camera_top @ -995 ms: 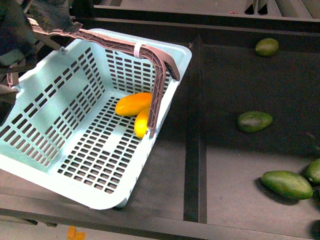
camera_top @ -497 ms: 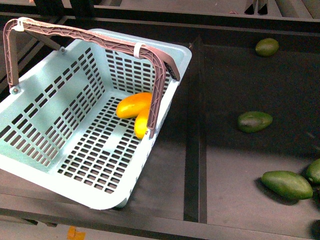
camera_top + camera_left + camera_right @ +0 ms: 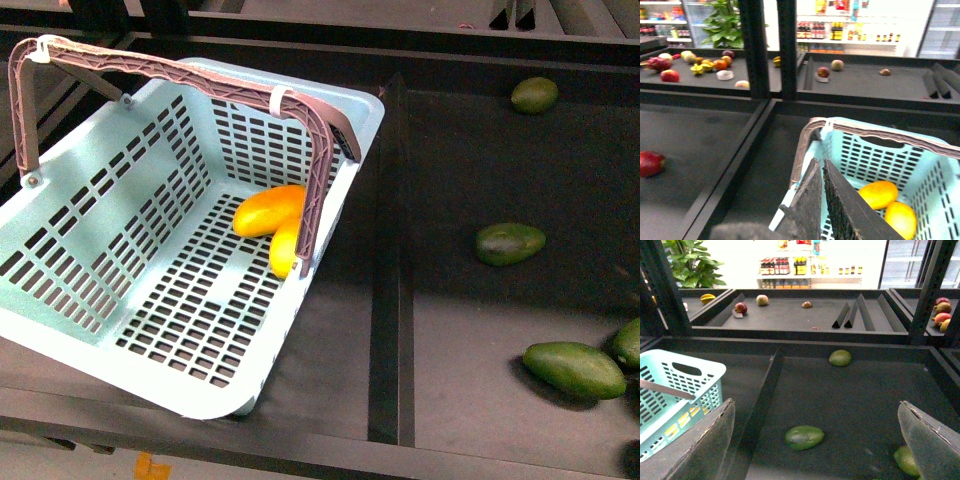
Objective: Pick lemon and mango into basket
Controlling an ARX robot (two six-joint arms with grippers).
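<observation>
The pale teal basket [image 3: 100, 230] stands at the left in the front view, its brown handle [image 3: 190, 75] raised. The orange-yellow mango [image 3: 266, 210] and the yellow lemon [image 3: 284, 250] lie inside it against the right wall, touching; the handle partly hides the lemon. Neither arm shows in the front view. In the left wrist view my left gripper [image 3: 820, 162] is shut and empty, just outside the basket's corner [image 3: 826, 140], with the mango [image 3: 878, 194] and lemon [image 3: 900, 219] beyond it. My right gripper [image 3: 816, 405] is open and empty above the dark shelf, with the basket [image 3: 685, 385] off to one side.
Dark green oval fruits lie on the right shelf section [image 3: 534, 94] [image 3: 510, 243] [image 3: 573, 368], two of them under the right gripper [image 3: 804, 437] [image 3: 907, 460]. A raised black divider [image 3: 388, 260] runs between basket and green fruits. A dark red fruit [image 3: 649, 164] lies left of the basket.
A little earlier my left arm was over the basket's far-left corner at the handle; it has drawn back out of the front view. The handle stands raised and the fruits rest inside.
</observation>
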